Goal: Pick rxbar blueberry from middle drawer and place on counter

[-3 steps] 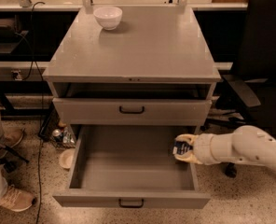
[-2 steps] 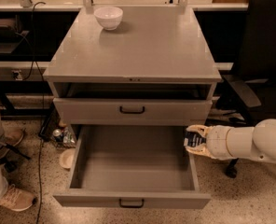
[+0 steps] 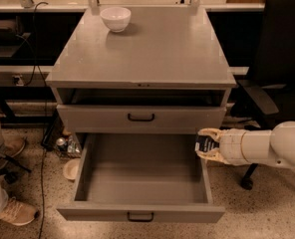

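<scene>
Dark navy rxbar (image 3: 204,143) sits clamped in the gripper (image 3: 206,144), whose tan fingers are closed on it top and bottom. Both hang just over the right wall of the open drawer (image 3: 142,180), clear of its floor. The arm reaches in from the right. The counter (image 3: 142,49) above carries a white bowl (image 3: 115,18) at back left. Progress, as judged: pick done, approx. halfway. Left: lift to counter, set down, release.

The pincer (image 3: 202,144) grips the rxbar blueberry (image 3: 205,143) above the right wall of the middle drawer (image 3: 142,176).
</scene>
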